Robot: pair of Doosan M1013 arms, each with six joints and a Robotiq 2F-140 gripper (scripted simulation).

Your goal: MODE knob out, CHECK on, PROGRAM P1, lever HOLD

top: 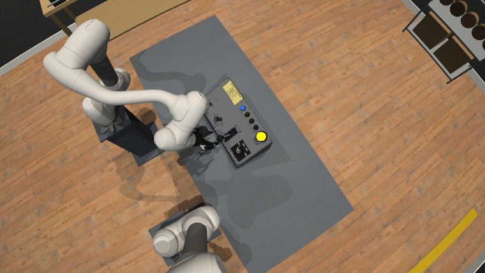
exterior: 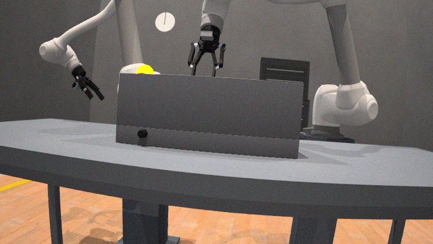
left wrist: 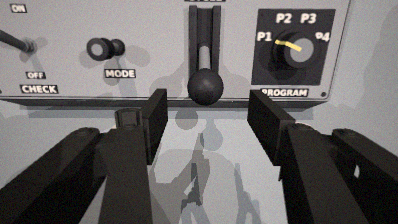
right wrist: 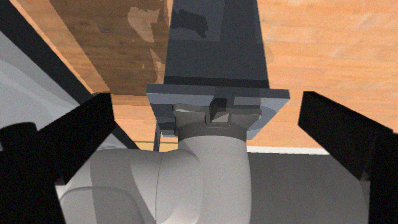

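The console (top: 222, 111) (exterior: 208, 106) stands on the table. In the left wrist view the MODE knob (left wrist: 97, 49) stands out on its stem, the PROGRAM knob (left wrist: 304, 50) has its yellow line toward P1, and the CHECK toggle (left wrist: 15, 41) leans toward ON, its tip out of frame. The lever's ball (left wrist: 205, 87) (top: 220, 138) is at the slot's near end, opposite the CYCLE label; no HOLD label shows. My left gripper (left wrist: 207, 105) (top: 215, 138) (exterior: 203, 72) is part open, fingertips just short of the ball on either side, not touching. My right gripper (right wrist: 207, 109) (exterior: 96, 97) is open and empty, away from the console.
A blue lamp (top: 242, 108) and a big yellow lamp (top: 261, 136) are lit; the lamps between them are dark. A yellow label (top: 232, 92) is on the console's top. A black knob (exterior: 142, 133) sticks out of its back face. The table (top: 305, 189) extends around the console.
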